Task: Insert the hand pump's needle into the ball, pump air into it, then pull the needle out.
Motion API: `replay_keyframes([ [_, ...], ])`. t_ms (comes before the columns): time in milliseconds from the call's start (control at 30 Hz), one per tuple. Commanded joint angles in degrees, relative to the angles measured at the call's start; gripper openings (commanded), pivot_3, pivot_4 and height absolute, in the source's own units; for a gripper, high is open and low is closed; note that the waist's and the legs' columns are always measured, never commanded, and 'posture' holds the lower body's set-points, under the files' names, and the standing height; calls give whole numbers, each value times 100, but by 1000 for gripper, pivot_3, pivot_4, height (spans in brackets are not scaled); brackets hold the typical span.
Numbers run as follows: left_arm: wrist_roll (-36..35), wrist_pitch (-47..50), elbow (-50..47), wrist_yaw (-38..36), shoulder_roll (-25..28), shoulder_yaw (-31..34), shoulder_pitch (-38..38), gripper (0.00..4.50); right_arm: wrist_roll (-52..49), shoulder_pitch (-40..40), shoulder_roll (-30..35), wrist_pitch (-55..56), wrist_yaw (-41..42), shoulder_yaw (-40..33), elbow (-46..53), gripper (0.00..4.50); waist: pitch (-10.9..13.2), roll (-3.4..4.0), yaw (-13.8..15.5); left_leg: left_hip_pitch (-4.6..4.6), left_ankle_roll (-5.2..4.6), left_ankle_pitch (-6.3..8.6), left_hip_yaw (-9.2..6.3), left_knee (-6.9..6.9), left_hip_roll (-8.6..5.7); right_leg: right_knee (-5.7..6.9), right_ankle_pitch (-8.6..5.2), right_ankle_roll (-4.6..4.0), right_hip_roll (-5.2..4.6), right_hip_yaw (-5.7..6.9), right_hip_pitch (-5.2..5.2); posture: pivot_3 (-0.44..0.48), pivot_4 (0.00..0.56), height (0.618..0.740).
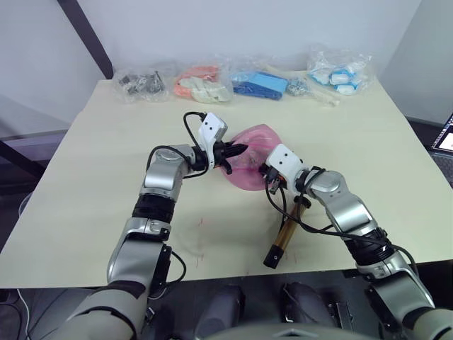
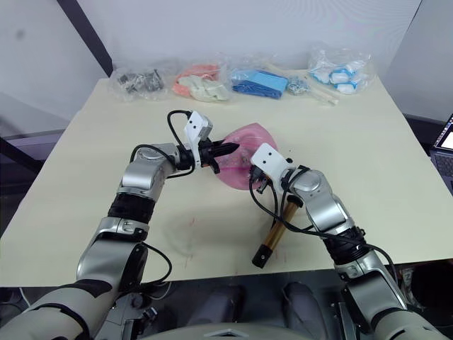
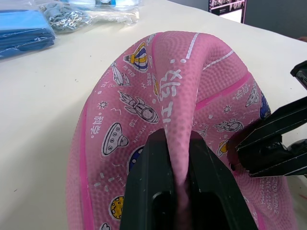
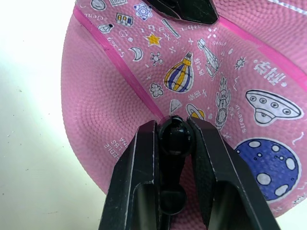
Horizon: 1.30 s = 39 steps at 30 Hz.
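Observation:
The pink ball (image 1: 253, 157) lies partly collapsed at the table's middle, printed with rockets and planets. My left gripper (image 3: 177, 165) is shut on a raised fold of its rubber skin. My right gripper (image 4: 175, 143) is shut on the needle's small black fitting (image 4: 173, 136), whose tip presses against the ball (image 4: 120, 96); the pin itself is hidden. The hand pump (image 1: 287, 228), a bronze cylinder with a black end, lies on the table near the front edge, below my right gripper (image 1: 270, 177). My left gripper (image 1: 236, 151) comes in from the ball's left side.
Several clear bags line the table's far edge: grey metal parts (image 1: 141, 83), orange and white pieces (image 1: 202, 83), blue items (image 1: 258, 83), white and blue items (image 1: 340, 73). A screen (image 1: 446, 136) shows at the right edge. Bare tabletop (image 1: 106, 163) lies to the left.

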<state>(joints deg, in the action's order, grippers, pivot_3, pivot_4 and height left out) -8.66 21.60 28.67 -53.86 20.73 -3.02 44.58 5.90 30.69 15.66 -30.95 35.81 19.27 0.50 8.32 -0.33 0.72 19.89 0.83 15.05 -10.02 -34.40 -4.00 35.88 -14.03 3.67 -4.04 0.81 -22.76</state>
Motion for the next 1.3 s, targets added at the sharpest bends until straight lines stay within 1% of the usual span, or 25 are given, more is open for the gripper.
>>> replay_keyframes([
  [33,190,224,335,214,29,-167,-275,0,150,-163,176,-60,-79,53,-230,367,0,0,1,0,0,0,0,0,0,0,0,0,0,0,0,0,150,740],
  [300,178,213,310,214,18,-161,-264,0,140,-148,159,183,-165,55,-267,367,0,0,-1,0,-1,-2,1,-1,-1,0,0,0,0,-1,0,0,150,740],
  [367,176,204,299,210,22,-161,-267,0,148,-168,191,215,-158,58,-265,367,0,0,0,0,-19,-13,2,-2,-1,0,0,0,1,-1,0,0,150,740],
  [533,177,206,281,193,29,-172,-266,0,156,-161,227,257,-186,61,-294,367,0,0,1,0,-22,-15,1,-2,-1,0,0,-1,0,-1,0,0,150,740],
  [1033,189,191,266,192,43,-180,-291,0,122,-117,244,145,-143,63,-211,367,0,-1,0,1,-19,-18,4,-6,-2,1,1,-2,1,-3,1,0,150,740],
  [1300,189,180,275,187,43,-181,-309,0,172,-43,224,-108,-104,220,-126,367,0,-1,0,1,-19,-18,4,-9,-2,1,2,-3,1,-4,1,0,150,740],
])
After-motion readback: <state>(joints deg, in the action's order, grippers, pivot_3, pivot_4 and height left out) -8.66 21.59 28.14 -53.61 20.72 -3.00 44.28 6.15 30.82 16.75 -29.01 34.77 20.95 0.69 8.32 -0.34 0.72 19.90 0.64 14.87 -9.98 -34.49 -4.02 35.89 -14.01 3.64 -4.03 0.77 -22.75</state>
